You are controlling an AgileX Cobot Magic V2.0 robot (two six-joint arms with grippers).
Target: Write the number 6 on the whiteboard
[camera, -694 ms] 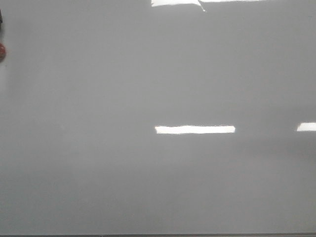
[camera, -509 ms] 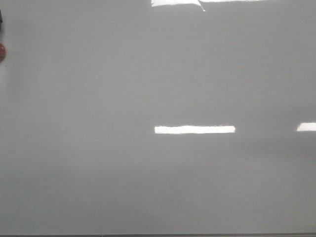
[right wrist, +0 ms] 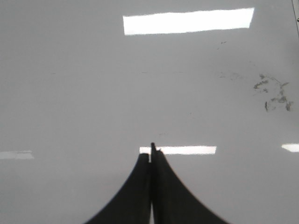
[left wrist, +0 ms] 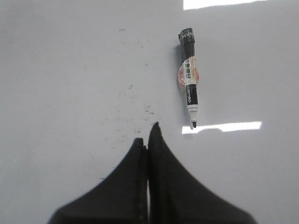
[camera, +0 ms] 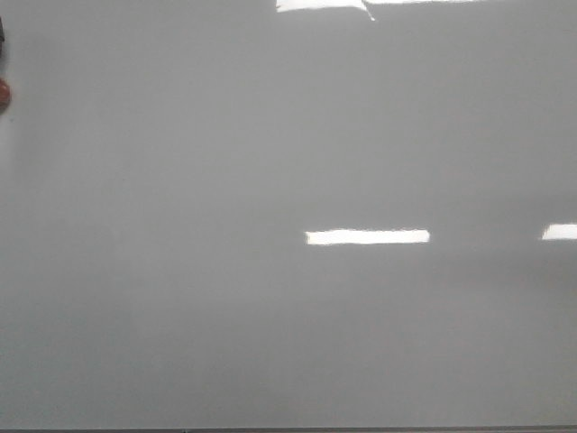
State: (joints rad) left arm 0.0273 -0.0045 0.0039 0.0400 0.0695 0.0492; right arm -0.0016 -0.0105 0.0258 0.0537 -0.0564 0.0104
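The whiteboard (camera: 180, 271) filled the front view from edge to edge, pale grey and glossy, and no drawn digit could be made out anywhere on it. Bright rectangular light reflections (camera: 367, 236) lay across its middle and along its far edge, with another at the right edge. At the far left edge a small reddish object (camera: 4, 95) just showed, cut off by the frame.

In the left wrist view the board carried faint dark specks and smudges, and a marker (left wrist: 188, 77) lay flat on it, uncapped, black at both ends with a white labelled barrel, resting over a reddish round thing. The left gripper (left wrist: 148, 135) hung above the board near the marker's tip without touching it, its two dark fingers pressed together and holding nothing.

In the right wrist view the right gripper (right wrist: 152, 151) likewise had its fingers closed on nothing, over bare board. Grey smears (right wrist: 273, 93) marked the surface off to one side.
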